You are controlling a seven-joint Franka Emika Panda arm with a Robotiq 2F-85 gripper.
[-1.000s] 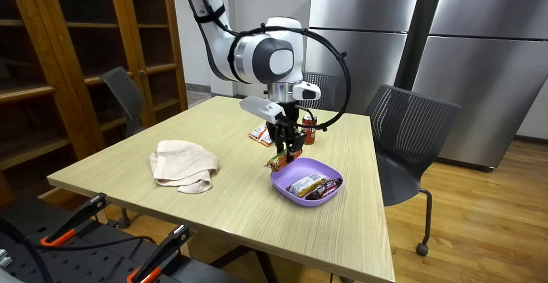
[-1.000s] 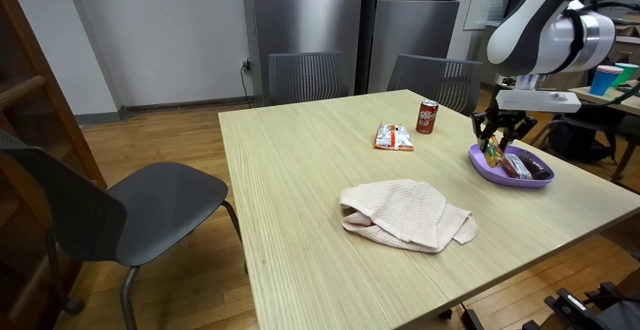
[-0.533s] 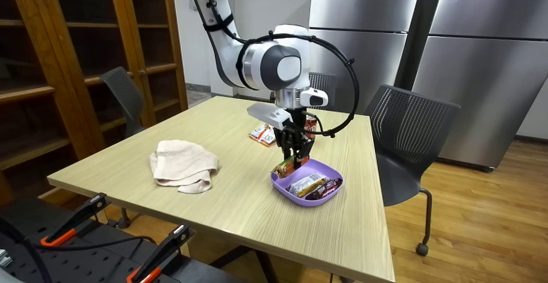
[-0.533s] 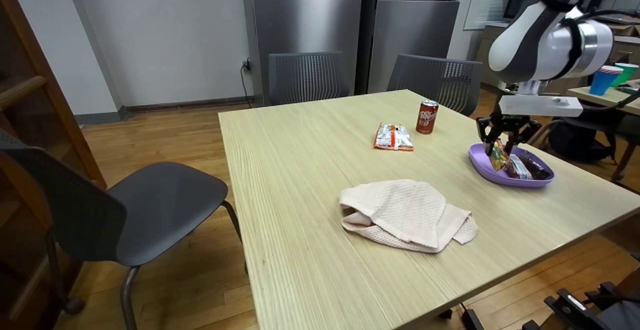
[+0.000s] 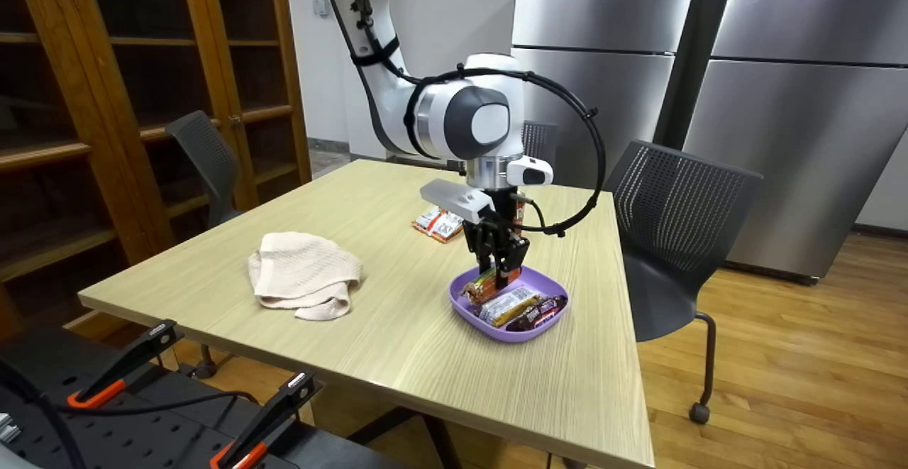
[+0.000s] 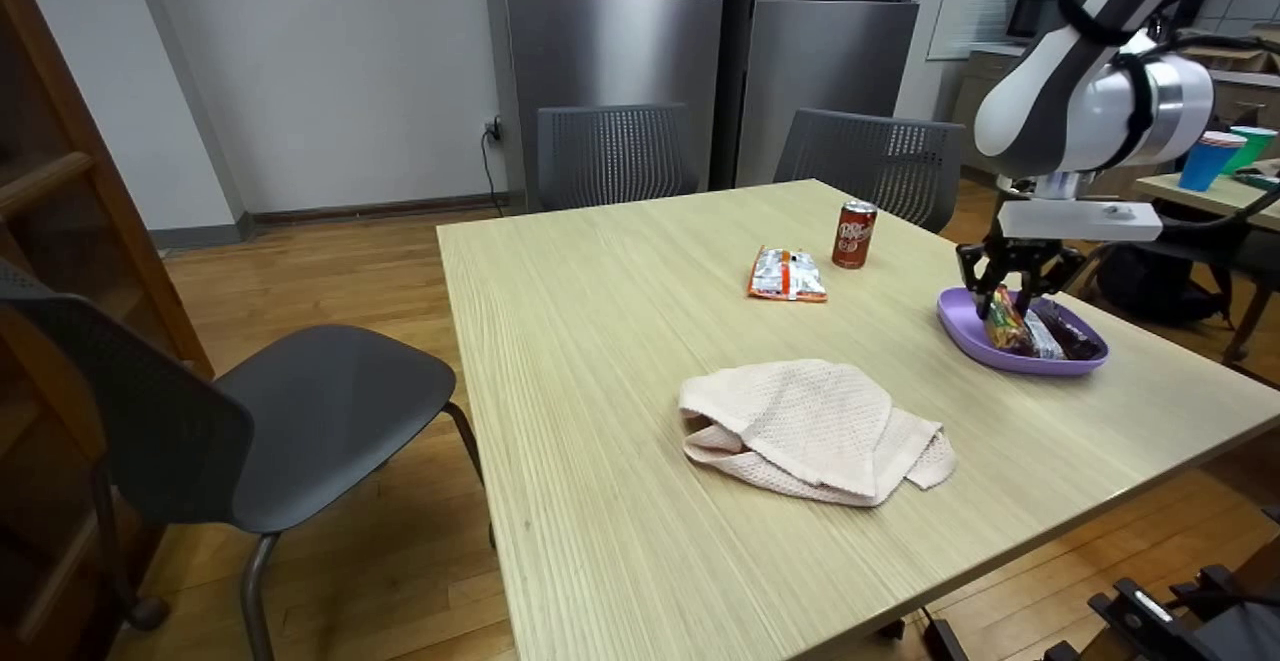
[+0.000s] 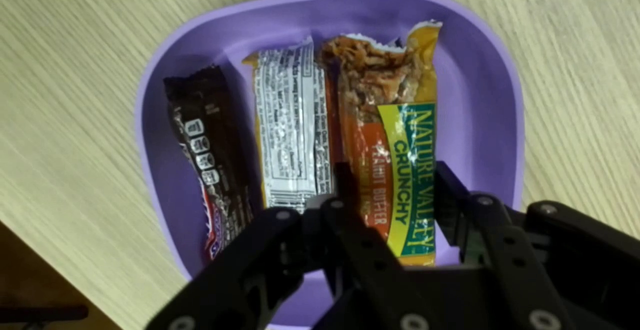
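Low over the purple tray [image 7: 472,120], the gripper [image 7: 394,177] pinches a Nature Valley granola bar [image 7: 392,135] across its width, one finger at each long side. The bar is inside the tray's rim, as far as both exterior views tell (whether its underside touches the tray floor cannot be made out). Beside it in the tray lies a silver-backed bar [image 7: 292,130], and past that, near the tray's opposite wall, a dark-wrapped bar [image 7: 212,155]; neither is gripped. As I judge it, two bars are placed and the third is all but there, with the letting-go not yet done. Outside the tray, the soda can [image 6: 854,235] stands and the snack bag [image 6: 787,274] lies on the table [image 6: 600,361], both untouched. The crumpled cloth [image 5: 305,274] lies well apart from the tray. Across the table from the tray stands a dark chair [image 6: 340,411].
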